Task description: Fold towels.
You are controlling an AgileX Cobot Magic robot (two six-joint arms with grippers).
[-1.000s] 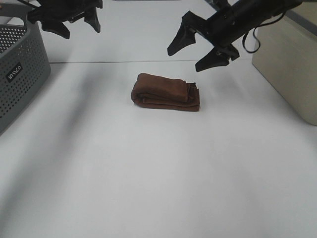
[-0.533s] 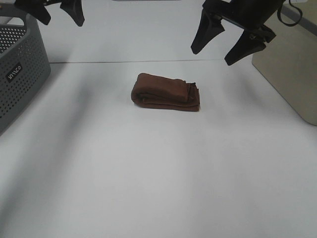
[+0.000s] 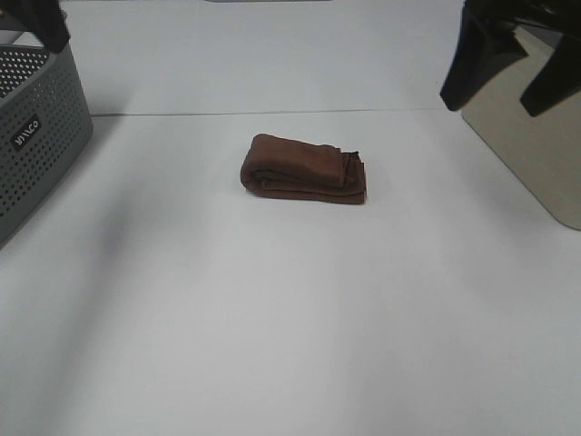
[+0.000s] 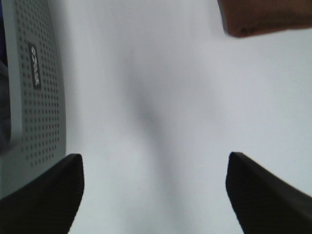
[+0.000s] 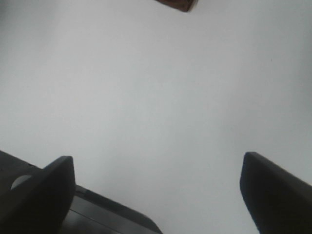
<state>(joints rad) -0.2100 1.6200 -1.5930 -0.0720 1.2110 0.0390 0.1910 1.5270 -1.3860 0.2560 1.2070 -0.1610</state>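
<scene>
The reddish-brown towel (image 3: 305, 169) lies folded into a thick compact bundle on the white table, slightly behind its middle. An edge of the towel (image 4: 265, 17) shows in the left wrist view and a corner of the towel (image 5: 176, 4) in the right wrist view. My left gripper (image 4: 155, 187) is raised at the far left over the basket, jaws wide open and empty; only a dark bit of the left gripper (image 3: 41, 20) shows in the high view. My right gripper (image 3: 510, 77) hangs open and empty at the far right, well off the towel.
A grey perforated basket (image 3: 36, 136) stands at the left edge of the table. A beige box (image 3: 536, 136) sits at the right edge. A seam (image 3: 272, 113) runs across the table behind the towel.
Both arms have drawn up and outward, away from the towel: the left toward the upper left corner, the right toward the upper right. The towel has not moved.
</scene>
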